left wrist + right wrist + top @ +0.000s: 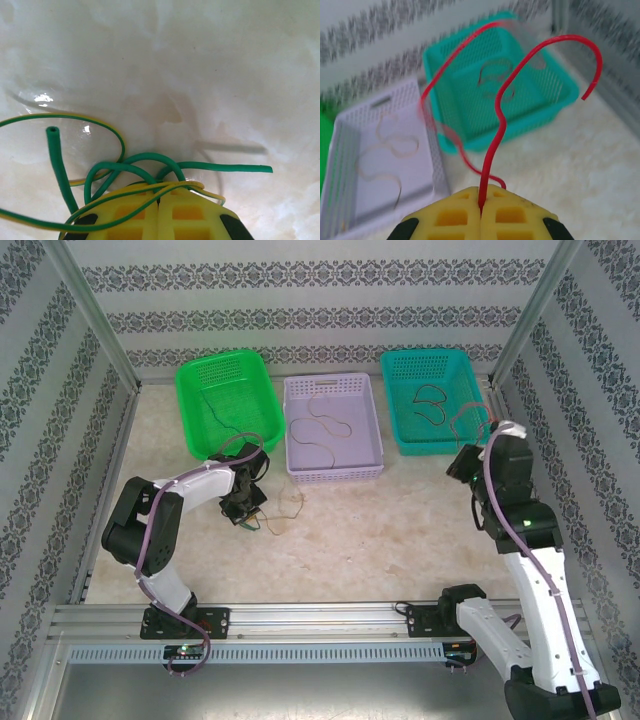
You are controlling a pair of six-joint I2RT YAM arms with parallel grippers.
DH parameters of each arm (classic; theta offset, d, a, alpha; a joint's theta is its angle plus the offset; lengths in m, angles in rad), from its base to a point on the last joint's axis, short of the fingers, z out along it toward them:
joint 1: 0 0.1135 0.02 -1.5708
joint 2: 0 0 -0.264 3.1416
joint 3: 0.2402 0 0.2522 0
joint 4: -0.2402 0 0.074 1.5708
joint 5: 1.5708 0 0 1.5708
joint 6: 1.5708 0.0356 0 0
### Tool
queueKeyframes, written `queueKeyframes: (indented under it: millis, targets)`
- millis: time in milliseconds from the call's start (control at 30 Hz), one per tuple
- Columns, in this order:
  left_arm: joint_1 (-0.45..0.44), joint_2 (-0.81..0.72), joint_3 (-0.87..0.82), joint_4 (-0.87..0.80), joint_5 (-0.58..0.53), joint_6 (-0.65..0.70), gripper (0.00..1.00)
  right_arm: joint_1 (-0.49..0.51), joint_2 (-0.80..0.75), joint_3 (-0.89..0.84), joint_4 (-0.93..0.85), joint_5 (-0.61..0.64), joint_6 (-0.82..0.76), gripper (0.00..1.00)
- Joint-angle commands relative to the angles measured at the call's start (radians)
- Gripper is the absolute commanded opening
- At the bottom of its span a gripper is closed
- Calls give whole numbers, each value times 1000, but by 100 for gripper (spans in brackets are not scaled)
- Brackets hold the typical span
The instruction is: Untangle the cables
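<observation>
My left gripper [159, 192] is low over the table, its yellow fingers shut on a thick green cable [150, 159] that loops right at the fingertips. A thin yellow-green striped cable [107, 125] drapes over the fingers and curls off to the left. From above, the left gripper [243, 508] sits on the small tangle [285, 505] in front of the green basket. My right gripper [481, 200] is shut on a red cable [495, 145], which rises in curls in front of the teal basket [555, 107]. In the top view the right gripper [463, 462] is by that basket's near right corner.
Three baskets line the back: green [195, 420], lilac [335, 472] and teal [425, 445]. A dark strand [212, 412] lies in the green one, a beige one [385, 150] in the lilac, brown ones [492, 75] in the teal. Patterned walls enclose the table.
</observation>
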Motion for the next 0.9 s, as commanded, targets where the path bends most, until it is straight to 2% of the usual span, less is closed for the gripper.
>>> queueKeyframes:
  millis: [0, 100, 267, 300, 433, 500, 567, 867]
  targets:
    - [-2, 55, -24, -6, -89, 21, 0, -19, 13, 75, 160, 109, -73, 0]
    - [-2, 62, -18, -2, -79, 25, 0, -28, 46, 136, 247, 37, -112, 0]
    - [-6, 40, 22, -11, -64, 37, 0, -27, 104, 177, 324, -228, -113, 0]
    - [-7, 24, 38, -24, -67, 39, 5, -26, 106, 167, 332, -265, -105, 0]
    - [-14, -71, 133, -97, -81, 41, 47, -5, 94, 80, 417, -417, -84, 0]
    - [-16, -115, 184, -138, -95, 44, 63, 25, 90, 43, 434, -461, -104, 0]
    - [-17, -155, 222, -162, -99, 49, 72, 64, 95, 19, 414, -473, -145, 0]
    - [-20, -259, 361, -101, -41, 171, 74, 252, 135, -42, 330, -372, -311, 0]
